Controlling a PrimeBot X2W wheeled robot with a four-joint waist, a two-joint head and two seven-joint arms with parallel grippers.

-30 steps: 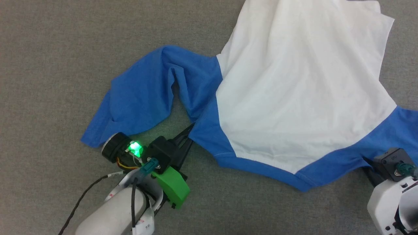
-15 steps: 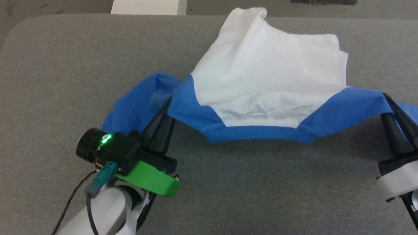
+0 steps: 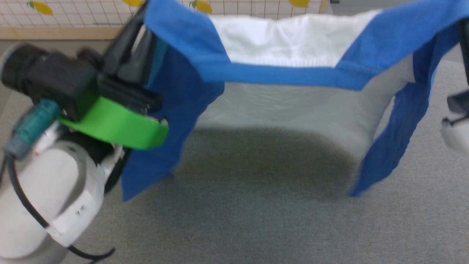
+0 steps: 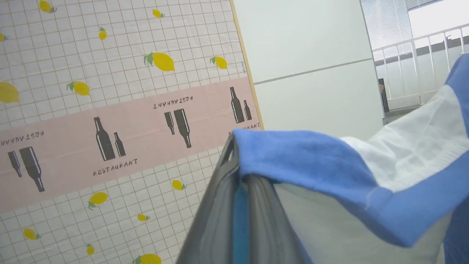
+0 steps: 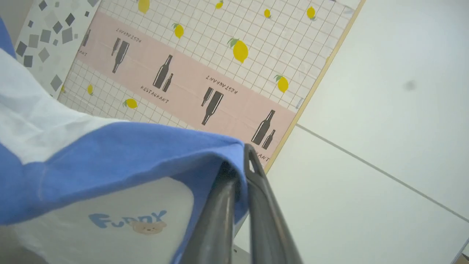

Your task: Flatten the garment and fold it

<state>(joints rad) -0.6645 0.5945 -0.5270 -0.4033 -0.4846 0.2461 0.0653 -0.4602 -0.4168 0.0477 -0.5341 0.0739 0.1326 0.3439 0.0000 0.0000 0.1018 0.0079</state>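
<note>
Head view: left end effector and right end effector each clamp the garment's blue edge, holding it spread above the grey bench.

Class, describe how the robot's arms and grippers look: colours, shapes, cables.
Left gripper: two long dark grey fingers, black camera block, bright green bracket, teal plug, black cable along a rounded white forearm. Right gripper: the same dark fingers, white wrist casing.
</note>
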